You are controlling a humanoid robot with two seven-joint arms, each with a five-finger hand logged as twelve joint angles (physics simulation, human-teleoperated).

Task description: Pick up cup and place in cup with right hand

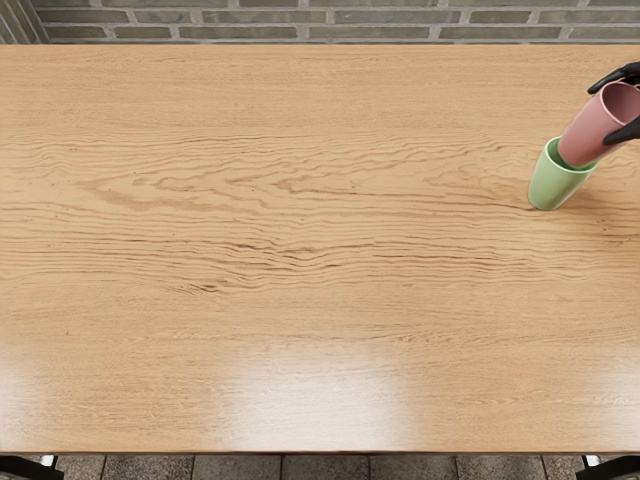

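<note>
At the picture's right edge my right hand (622, 132) has its dark fingers around a pink cup (592, 128), one finger at the rim's far side and another across its right side. The pink cup is tilted, its mouth toward the upper right. Its lower end is at the mouth of a green cup (558, 184), overlapping the opening; how deep it sits inside cannot be told. The green cup stands on the wooden table (300, 230), leaning slightly in the view. Most of the right hand lies beyond the picture's edge.
Behind the table's far edge runs a grey brick wall (330, 18). Below the near edge a tiled floor (325, 467) shows, with dark table legs at both lower corners. The left arm is out of view.
</note>
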